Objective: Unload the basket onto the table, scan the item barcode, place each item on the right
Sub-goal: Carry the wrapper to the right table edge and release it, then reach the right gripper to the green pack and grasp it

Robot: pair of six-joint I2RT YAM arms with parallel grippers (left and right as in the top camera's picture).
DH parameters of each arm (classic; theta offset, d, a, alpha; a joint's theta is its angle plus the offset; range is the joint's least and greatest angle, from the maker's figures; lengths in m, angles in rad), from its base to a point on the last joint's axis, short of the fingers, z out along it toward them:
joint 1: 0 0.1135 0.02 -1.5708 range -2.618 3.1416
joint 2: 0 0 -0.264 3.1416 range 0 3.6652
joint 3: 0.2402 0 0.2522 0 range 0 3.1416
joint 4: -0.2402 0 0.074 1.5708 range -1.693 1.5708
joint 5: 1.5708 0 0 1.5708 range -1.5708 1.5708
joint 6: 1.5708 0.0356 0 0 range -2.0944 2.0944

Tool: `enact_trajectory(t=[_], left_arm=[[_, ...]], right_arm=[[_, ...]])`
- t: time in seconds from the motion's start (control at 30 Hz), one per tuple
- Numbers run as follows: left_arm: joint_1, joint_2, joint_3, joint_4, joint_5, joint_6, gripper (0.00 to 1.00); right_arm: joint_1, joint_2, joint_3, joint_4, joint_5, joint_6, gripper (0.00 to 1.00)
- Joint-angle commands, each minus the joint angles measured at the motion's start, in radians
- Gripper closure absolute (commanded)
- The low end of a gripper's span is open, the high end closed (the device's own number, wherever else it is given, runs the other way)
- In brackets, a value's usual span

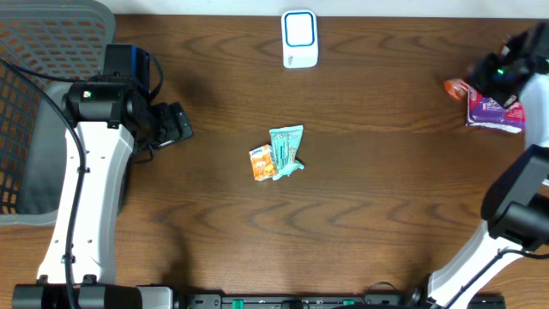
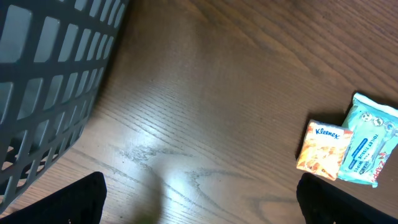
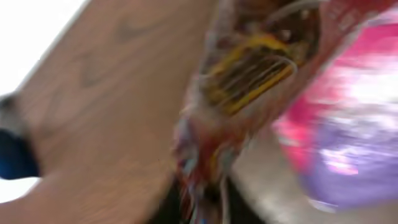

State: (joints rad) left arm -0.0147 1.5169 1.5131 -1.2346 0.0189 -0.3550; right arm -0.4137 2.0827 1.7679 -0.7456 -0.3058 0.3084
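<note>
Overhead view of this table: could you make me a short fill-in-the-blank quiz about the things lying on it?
1. The orange tissue pack in the middle of the table carries the brand name ____.
2. The grey mesh basket stands on the robot's ____ side.
3. The purple pack lies on the robot's ____ side.
4. The white scanner at the far edge has a ____-framed window.
Missing words: Kleenex; left; right; blue.
</note>
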Motion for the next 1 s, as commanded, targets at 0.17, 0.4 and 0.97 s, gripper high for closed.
enact_trajectory(t=[0.17, 0.4, 0.97], left_arm=[[0.004, 0.004, -0.006, -0.006, -0.016, 0.005, 0.02], [0.004, 0.004, -0.006, -0.006, -0.016, 0.005, 0.02], [0.004, 0.004, -0.006, -0.006, -0.016, 0.005, 0.02]], right_arm=[[-0.061, -0.012, 0.008, -0.063, -0.004, -0.083, 0.01], [-0.016, -0.012, 0.008, -0.110, -0.286, -0.157, 0.01], [0.495, -0.011, -0.098, -0.253, -0.265, -0.276, 0.01]])
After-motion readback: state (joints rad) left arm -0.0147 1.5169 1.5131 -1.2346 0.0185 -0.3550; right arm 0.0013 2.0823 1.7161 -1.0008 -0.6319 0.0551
